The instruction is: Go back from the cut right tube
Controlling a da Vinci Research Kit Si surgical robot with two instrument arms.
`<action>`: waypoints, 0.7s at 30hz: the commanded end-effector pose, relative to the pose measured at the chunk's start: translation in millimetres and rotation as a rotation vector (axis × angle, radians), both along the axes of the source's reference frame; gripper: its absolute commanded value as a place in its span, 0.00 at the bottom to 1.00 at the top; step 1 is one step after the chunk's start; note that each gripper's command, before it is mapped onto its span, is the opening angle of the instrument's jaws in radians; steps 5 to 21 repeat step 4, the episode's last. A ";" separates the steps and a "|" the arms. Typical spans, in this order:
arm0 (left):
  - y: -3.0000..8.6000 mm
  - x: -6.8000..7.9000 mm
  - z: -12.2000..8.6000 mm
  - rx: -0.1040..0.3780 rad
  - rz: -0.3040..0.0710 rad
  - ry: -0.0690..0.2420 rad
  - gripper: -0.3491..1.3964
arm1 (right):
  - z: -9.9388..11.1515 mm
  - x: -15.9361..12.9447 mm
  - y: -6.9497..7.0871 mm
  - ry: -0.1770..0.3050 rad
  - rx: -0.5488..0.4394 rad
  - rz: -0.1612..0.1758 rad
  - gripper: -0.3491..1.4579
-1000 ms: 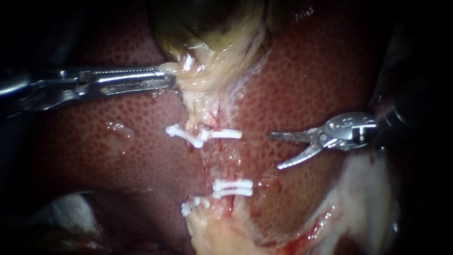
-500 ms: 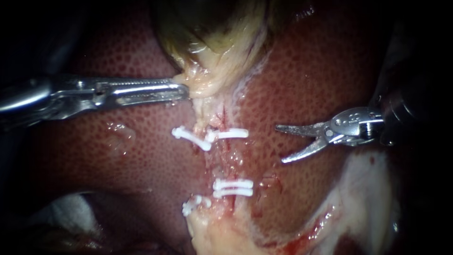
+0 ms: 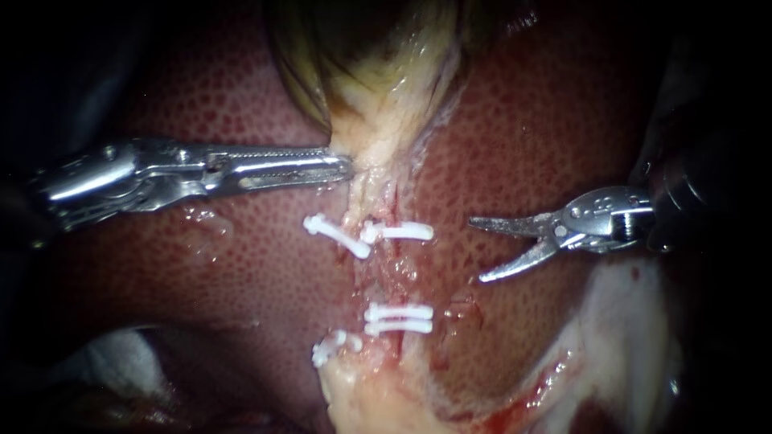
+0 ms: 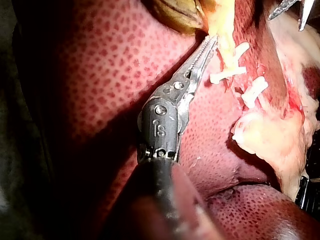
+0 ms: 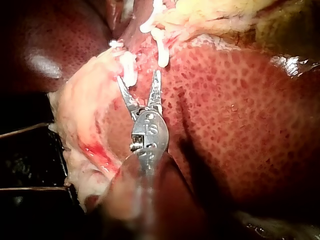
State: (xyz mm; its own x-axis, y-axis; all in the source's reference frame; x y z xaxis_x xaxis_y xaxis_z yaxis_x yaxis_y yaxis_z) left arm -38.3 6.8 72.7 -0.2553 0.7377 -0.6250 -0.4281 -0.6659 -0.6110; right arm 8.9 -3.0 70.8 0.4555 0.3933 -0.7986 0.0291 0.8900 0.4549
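My left instrument [image 3: 342,167] comes in from the left, its jaws shut on the pale lower end of the gallbladder [image 3: 378,104]; the left wrist view shows the same grip [image 4: 212,41]. Below it, two white clips [image 3: 336,235] [image 3: 398,232] sit on a strand of tissue [image 3: 392,269], with a double clip [image 3: 398,318] and another clip [image 3: 330,347] lower down. My right instrument [image 3: 475,250] lies right of the clips over the liver [image 3: 523,120], jaws open and holding nothing, as in the right wrist view [image 5: 139,76].
Pale fatty tissue [image 3: 627,337] with some blood lies under my right instrument's shaft. White gauze [image 3: 104,362] shows at the lower left. In the left wrist view, my right instrument's tips [image 4: 295,7] show beyond the clips.
My left instrument has moved to the right with the gallbladder's end, carrying the upper clips with it. My right instrument has drawn slightly to the right, away from the clips, jaws still open.
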 end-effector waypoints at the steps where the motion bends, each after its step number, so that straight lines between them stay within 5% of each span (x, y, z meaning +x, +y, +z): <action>1: 0.0 0.0 0.0 0.000 0.001 0.000 0.00 | -0.1 0.0 0.1 0.002 0.002 -0.001 0.98; 21: 0.1 0.0 -0.1 0.001 0.001 0.000 0.00 | -0.1 0.0 0.1 0.002 0.002 -0.001 0.98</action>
